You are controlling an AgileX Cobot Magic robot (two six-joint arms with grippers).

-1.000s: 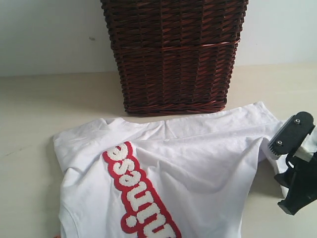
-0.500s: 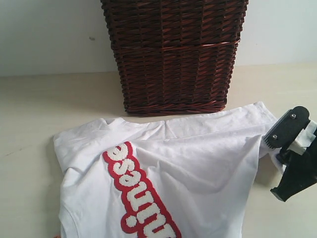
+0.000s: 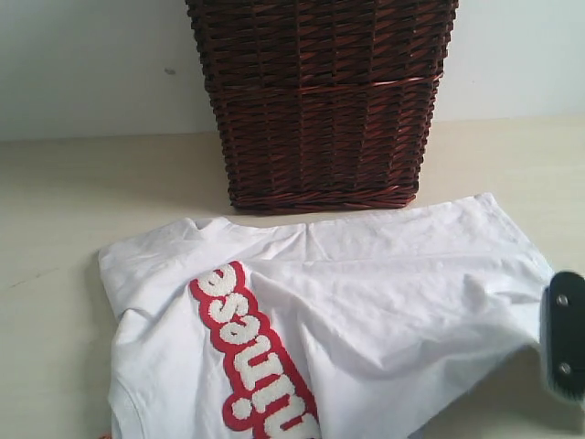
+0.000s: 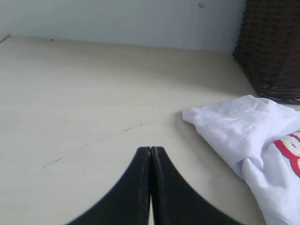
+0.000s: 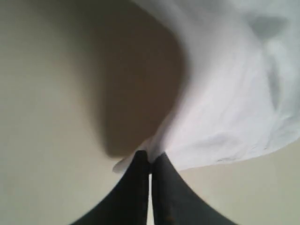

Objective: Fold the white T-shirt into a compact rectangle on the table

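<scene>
The white T-shirt lies crumpled on the table, its red band of white letters running down toward the near edge. My right gripper is shut on the shirt's right-hand edge and holds that edge lifted off the table, with a shadow beneath. In the exterior view only one black finger of it shows, at the right border. My left gripper is shut on nothing, over bare table to the left of the shirt's corner.
A dark brown wicker basket stands just behind the shirt, also seen in the left wrist view as the basket. A pale wall rises behind the table. Bare table lies left of the shirt.
The right gripper closed on the shirt's right edge and moved down and right in the exterior view, drawing that side of the fabric outward. The left gripper stayed shut.
</scene>
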